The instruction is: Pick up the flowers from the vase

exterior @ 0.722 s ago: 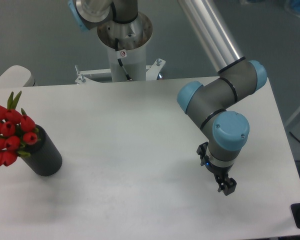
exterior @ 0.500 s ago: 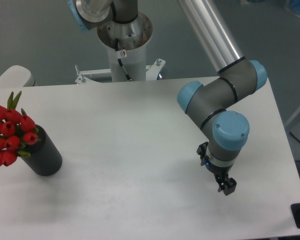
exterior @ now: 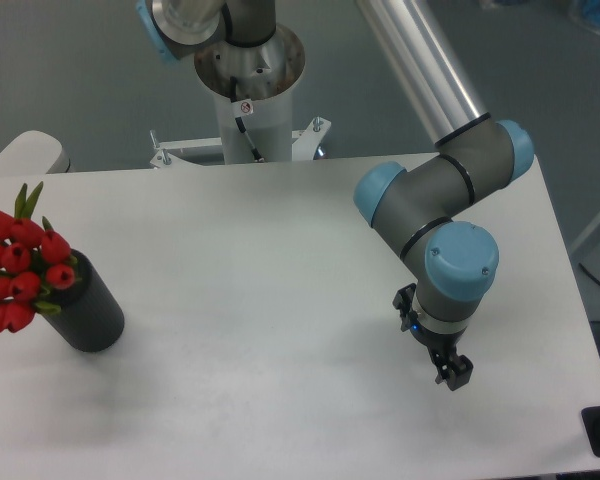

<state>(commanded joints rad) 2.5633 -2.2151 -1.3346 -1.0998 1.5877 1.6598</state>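
A grey robot arm with pale blue joint caps reaches down from the upper right over a smooth white table, its polished silver tube slanting toward a folded elbow and wrist above the table's right side. Its small black two-finger gripper points down near the table's front right, holding nothing; its fingers are wide apart, though they look small here. Well apart, at the table's left edge, stands a matte black cylindrical vase, tilted in this view, holding a bunch of glossy red tulip buds with green leaves that spill from its mouth toward the left. Behind the table stands the arm's white pedestal, with a small red and white sticker too small to read.
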